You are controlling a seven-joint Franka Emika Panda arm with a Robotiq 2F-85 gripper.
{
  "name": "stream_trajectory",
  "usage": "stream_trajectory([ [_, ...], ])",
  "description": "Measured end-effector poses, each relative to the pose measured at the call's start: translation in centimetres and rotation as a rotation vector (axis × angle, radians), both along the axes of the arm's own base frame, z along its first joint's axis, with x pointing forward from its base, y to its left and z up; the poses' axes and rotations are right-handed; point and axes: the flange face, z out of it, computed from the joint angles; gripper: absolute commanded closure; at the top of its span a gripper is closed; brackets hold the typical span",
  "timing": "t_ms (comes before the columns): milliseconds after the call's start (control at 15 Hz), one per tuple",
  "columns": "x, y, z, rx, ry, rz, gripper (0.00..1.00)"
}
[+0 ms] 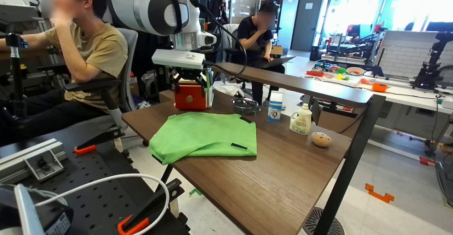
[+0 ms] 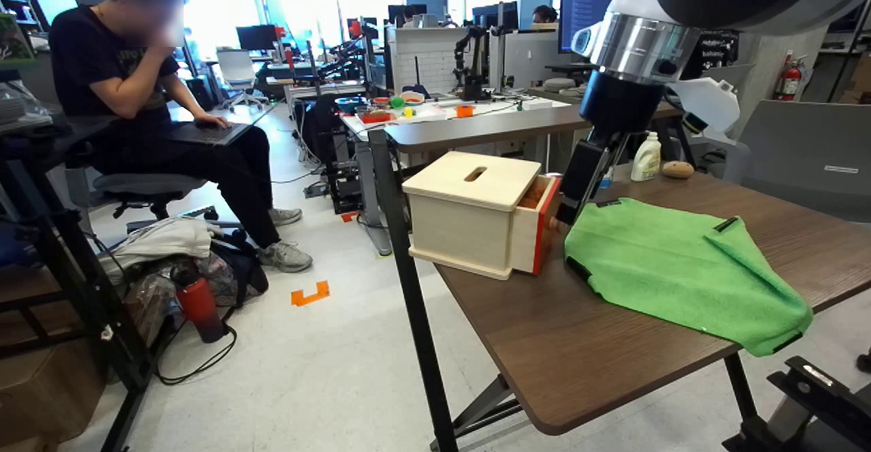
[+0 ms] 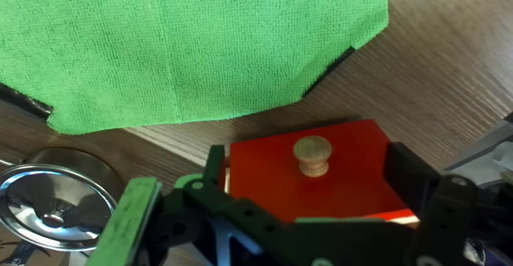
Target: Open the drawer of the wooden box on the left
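The wooden box (image 2: 459, 224) stands at the table's end in an exterior view, with pale sides and a pale slotted lid. Its drawer (image 2: 537, 234) is partly slid out, and something orange-brown shows inside. The drawer's red front (image 1: 182, 102) faces the green cloth. A round wooden knob (image 3: 313, 156) sits on the front; it also shows in an exterior view (image 1: 189, 98). My gripper (image 3: 306, 160) is open, its fingers wide apart near the two sides of the red front, with the knob between them. In an exterior view the gripper (image 2: 570, 214) hangs tilted at the front. Finger contact cannot be told.
A green cloth (image 1: 212, 132) lies flat before the box, also in the wrist view (image 3: 180, 49). A metal pot (image 1: 245, 105), a blue-white carton (image 1: 274, 110), a cream bottle (image 1: 300, 120) and a brown roundish object (image 1: 321, 139) stand along the table. A raised shelf (image 1: 300, 82) runs behind.
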Motion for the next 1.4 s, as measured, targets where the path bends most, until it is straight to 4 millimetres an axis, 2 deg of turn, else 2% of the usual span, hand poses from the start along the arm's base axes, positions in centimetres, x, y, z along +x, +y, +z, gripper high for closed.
stream_trajectory([
  [400, -0.2, 0.4, -0.4, -0.007, 0.004, 0.021, 0.0],
  [733, -0.3, -0.1, -1.3, -0.036, 0.009, 0.053, 0.0],
  [800, -0.3, -0.2, -1.5, -0.039, 0.01, 0.055, 0.09],
  [867, -0.3, -0.2, -1.7, -0.04, 0.012, 0.056, 0.26],
  [1067, -0.1, -0.1, -2.0, -0.04, 0.014, 0.057, 0.51],
  [1267, 0.1, 0.4, -2.1, -0.038, 0.012, 0.063, 0.73],
  [1400, 0.2, 0.8, -2.1, -0.037, 0.008, 0.067, 0.78],
])
